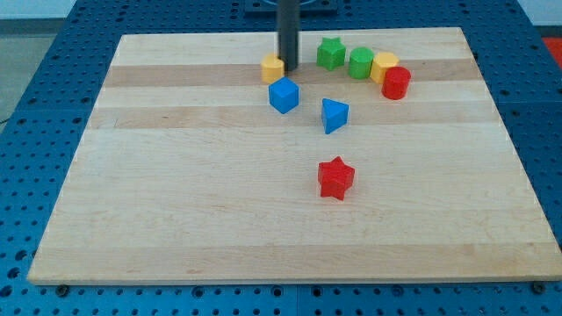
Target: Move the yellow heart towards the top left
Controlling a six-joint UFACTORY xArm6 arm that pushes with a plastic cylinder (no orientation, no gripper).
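A small yellow block (273, 68) lies near the board's top edge, a little left of centre; its shape is hard to make out. My tip (289, 69) stands right beside it, touching or almost touching its right side. A second yellow block (383, 65) lies further to the view's right, between a green round block (361, 63) and a red round block (396, 82). I cannot tell which yellow block is the heart.
A green star (330, 53) sits right of the rod. A blue cube (284, 95) lies just below the left yellow block, a blue triangle (334, 115) to its lower right, and a red star (335, 178) near the middle of the wooden board (176, 193).
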